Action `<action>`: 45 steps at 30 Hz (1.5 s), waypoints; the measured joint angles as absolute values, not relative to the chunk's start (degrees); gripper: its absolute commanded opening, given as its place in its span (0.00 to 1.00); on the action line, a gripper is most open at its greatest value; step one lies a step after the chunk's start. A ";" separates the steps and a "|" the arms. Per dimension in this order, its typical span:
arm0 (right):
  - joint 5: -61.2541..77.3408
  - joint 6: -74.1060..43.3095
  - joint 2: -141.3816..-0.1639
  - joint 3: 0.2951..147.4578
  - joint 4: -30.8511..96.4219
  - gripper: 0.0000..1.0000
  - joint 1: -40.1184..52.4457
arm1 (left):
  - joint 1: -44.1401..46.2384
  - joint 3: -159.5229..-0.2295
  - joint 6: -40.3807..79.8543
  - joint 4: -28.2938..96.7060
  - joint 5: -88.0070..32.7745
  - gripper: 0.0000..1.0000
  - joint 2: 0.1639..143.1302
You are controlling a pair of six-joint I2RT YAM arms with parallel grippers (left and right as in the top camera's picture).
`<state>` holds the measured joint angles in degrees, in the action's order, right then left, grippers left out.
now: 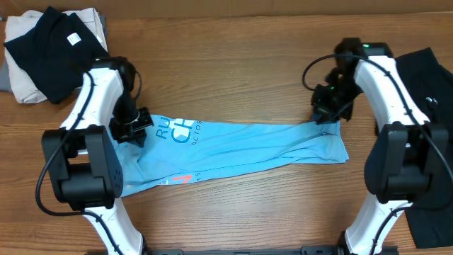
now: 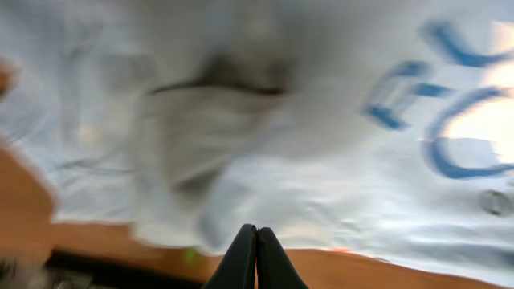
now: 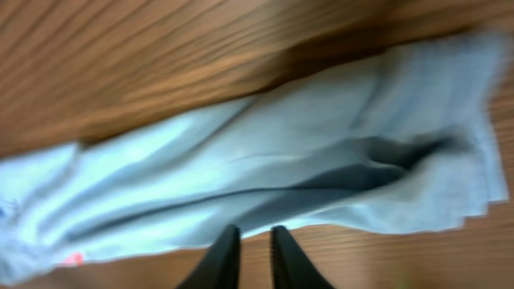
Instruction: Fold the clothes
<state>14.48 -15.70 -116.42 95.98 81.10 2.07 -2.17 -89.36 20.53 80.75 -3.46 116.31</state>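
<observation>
The clothes, a light blue T-shirt (image 1: 233, 145), lie folded into a long band across the middle of the wooden table, with dark blue lettering near the left end. My left gripper (image 1: 134, 127) sits at the shirt's upper left corner. In the left wrist view its jaws (image 2: 257, 233) are shut with nothing between them, just above the blurred shirt (image 2: 321, 160). My right gripper (image 1: 327, 117) hovers at the shirt's upper right corner. In the right wrist view its fingers (image 3: 255, 233) stand a narrow gap apart, empty, over bare wood beside the shirt's edge (image 3: 241, 160).
A black garment (image 1: 53, 49) lies on a beige cloth (image 1: 21, 88) at the back left corner. Another black garment (image 1: 432, 92) lies along the right edge behind the right arm. Both arm bases stand at the table's front edge.
</observation>
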 measured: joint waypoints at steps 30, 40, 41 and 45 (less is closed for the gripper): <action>6.92 -22.68 -116.42 76.09 68.12 0.09 -3.31 | -6.24 -70.00 21.04 62.98 -15.18 0.04 114.41; 6.59 -25.26 -116.33 76.09 66.61 0.13 -4.36 | -11.00 -70.26 22.48 62.50 -16.10 0.04 114.43; 6.46 -25.71 -116.31 76.09 66.57 0.13 -4.36 | -11.44 -70.59 22.55 62.52 -15.92 0.04 114.45; 4.91 -26.87 -116.31 77.01 66.63 0.21 -4.36 | -13.76 -73.49 22.59 62.48 -11.51 0.04 114.76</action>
